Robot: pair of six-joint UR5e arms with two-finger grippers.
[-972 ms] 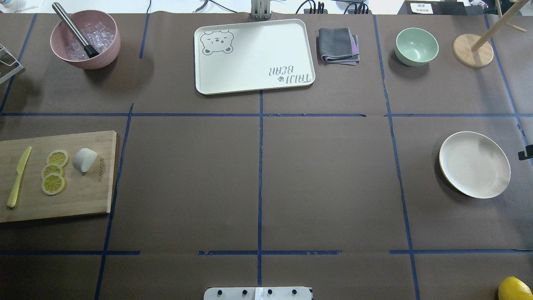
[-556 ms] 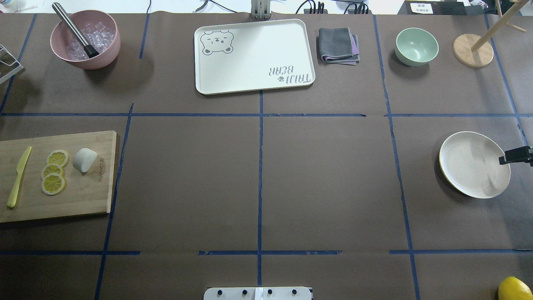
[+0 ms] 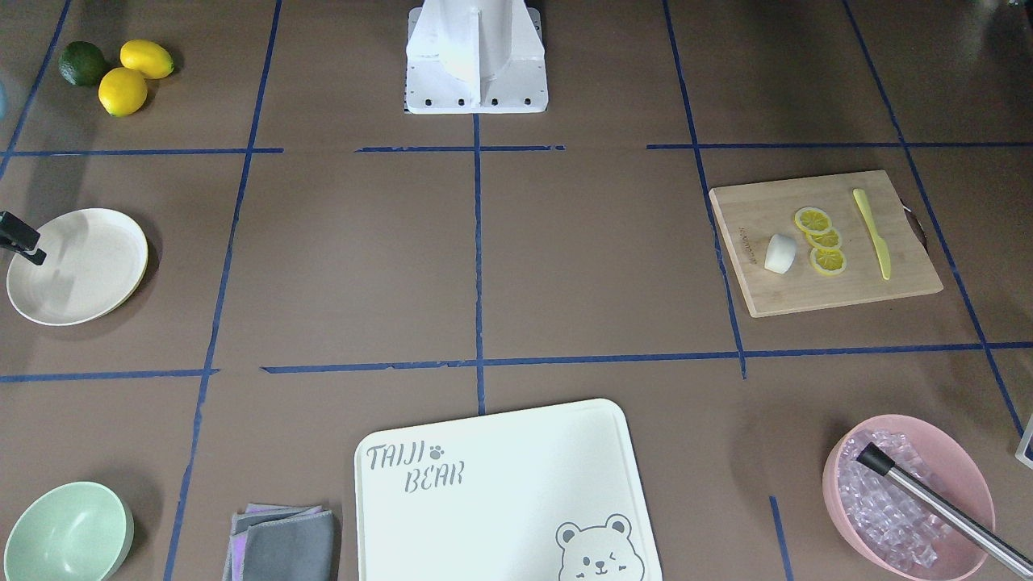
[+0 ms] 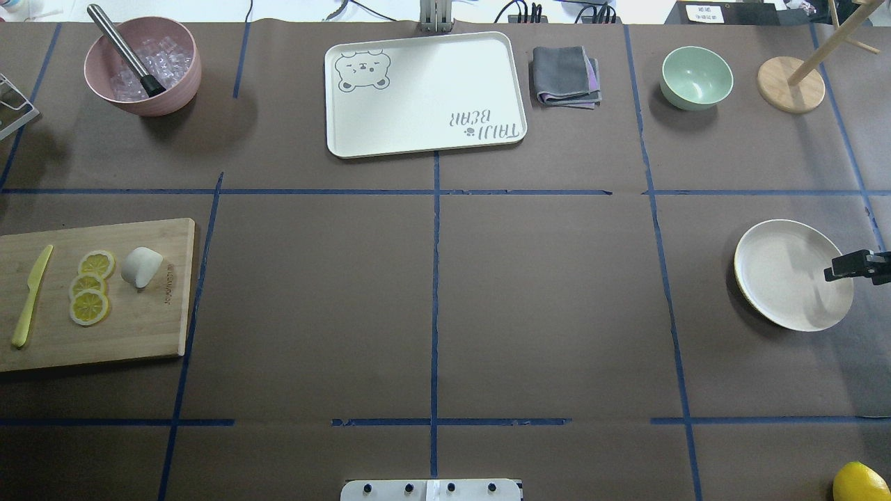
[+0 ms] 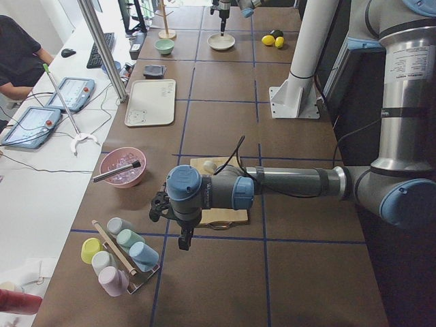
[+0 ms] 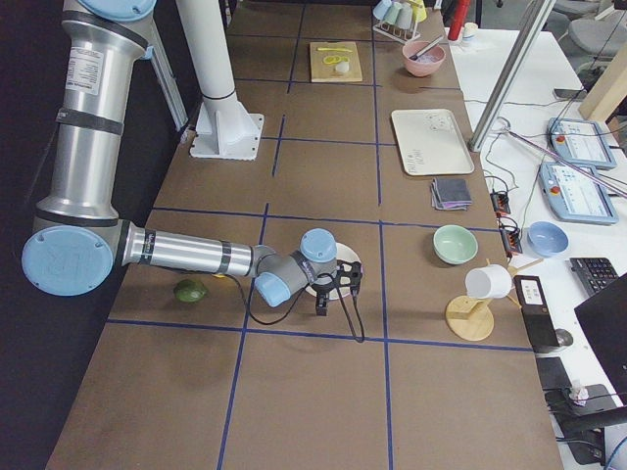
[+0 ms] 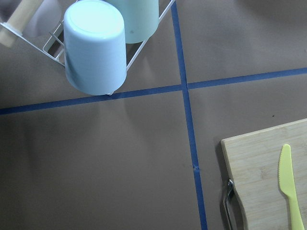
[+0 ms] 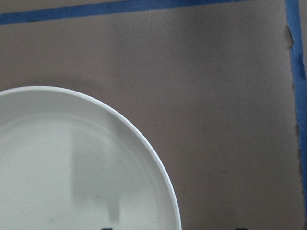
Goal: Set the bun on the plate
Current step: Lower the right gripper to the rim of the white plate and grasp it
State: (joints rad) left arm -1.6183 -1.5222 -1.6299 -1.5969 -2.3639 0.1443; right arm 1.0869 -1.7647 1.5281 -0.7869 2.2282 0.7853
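The white bun [image 4: 143,266] lies on the wooden cutting board [image 4: 150,327] at the left of the table, beside the lemon slices; it also shows as the bun [image 3: 779,252] in the front view. The cream plate [image 4: 779,278] sits bare at the far right. My right gripper [image 4: 841,269] hangs low over the plate's right rim. In the right wrist view its dark fingertips [image 8: 107,228] peek in wide apart over the plate [image 8: 72,167], so it is open with nothing held. My left gripper [image 5: 162,206] hovers past the board's left end, near the cup rack, with nothing held; I cannot tell whether it is open.
The board holds three lemon slices [image 4: 89,287] and a yellow knife [image 4: 31,296]. Along the far edge stand a pink ice bowl [image 4: 143,66], a bear tray [image 4: 424,94], a grey cloth [image 4: 565,76], a mint bowl [image 4: 696,76] and a wooden stand [image 4: 790,83]. A cup rack [image 7: 96,43] stands left of the board.
My right gripper has come in from the table's right edge to over the plate's right rim. Bun, plate and board have not moved.
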